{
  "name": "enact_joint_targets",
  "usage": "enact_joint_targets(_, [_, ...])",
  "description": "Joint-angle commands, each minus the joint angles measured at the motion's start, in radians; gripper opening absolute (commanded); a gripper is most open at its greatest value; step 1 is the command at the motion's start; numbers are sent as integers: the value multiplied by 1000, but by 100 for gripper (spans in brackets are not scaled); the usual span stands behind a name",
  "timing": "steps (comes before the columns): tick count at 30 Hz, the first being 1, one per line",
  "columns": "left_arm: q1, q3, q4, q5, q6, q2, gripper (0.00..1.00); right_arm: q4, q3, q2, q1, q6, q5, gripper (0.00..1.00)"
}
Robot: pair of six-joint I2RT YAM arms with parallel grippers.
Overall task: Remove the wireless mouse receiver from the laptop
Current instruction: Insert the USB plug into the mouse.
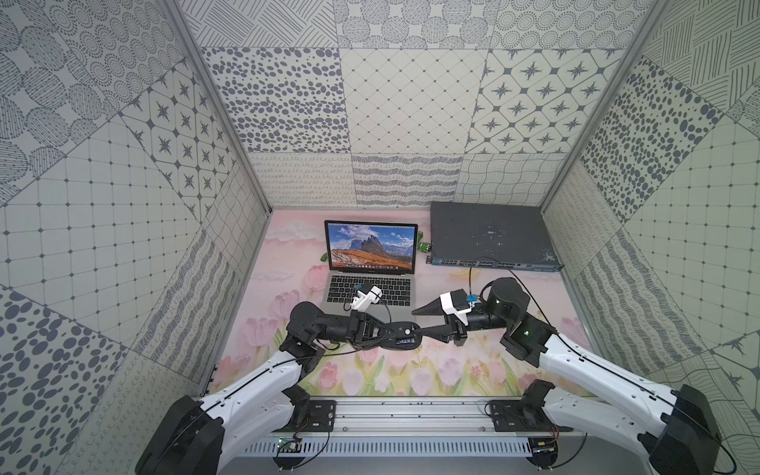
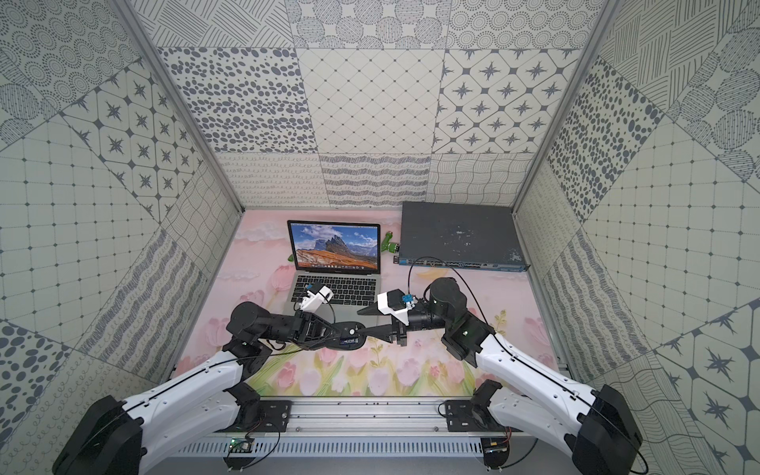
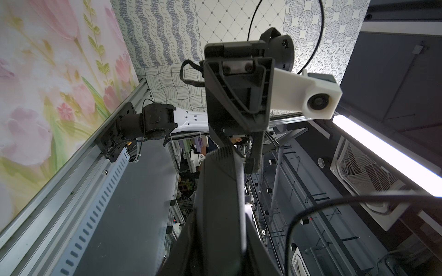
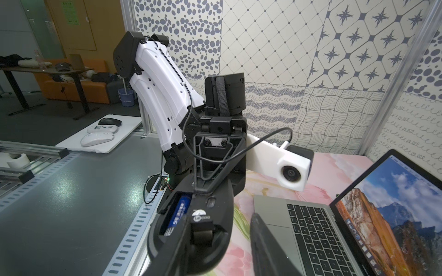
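right wrist view: the wireless mouse receiver (image 4: 202,221) sits in the underside of an upturned black mouse (image 4: 221,198), beside its blue battery (image 4: 179,212), just in front of the laptop (image 4: 311,227). the left gripper (image 1: 388,330) clamps that mouse. the right gripper (image 1: 414,321), off the laptop's front right corner, has its 2 fingers spread apart by the receiver, not closed on it.
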Motion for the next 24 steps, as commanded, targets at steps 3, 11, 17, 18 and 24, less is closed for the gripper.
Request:
enact_joint_targets(3, [3,2,95,-2,58,-4,22,-8,19,-50,0,52,30,62])
enact_joint_targets(11, [3,-3,-94,-33,216,-21,21,-70,57,-132,-3,286,194,76])
enact_joint_targets(17, [3,22,-367,-105,416,-75,20,-211,72,-132,-4,454,347,75])
enact_joint_targets(18, [3,41,-486,-140,494,-96,20,-240,69,-123,-3,499,395,75])
enact_joint_targets(24, [3,63,-694,-286,685,-163,20,-398,79,-26,-11,652,468,70])
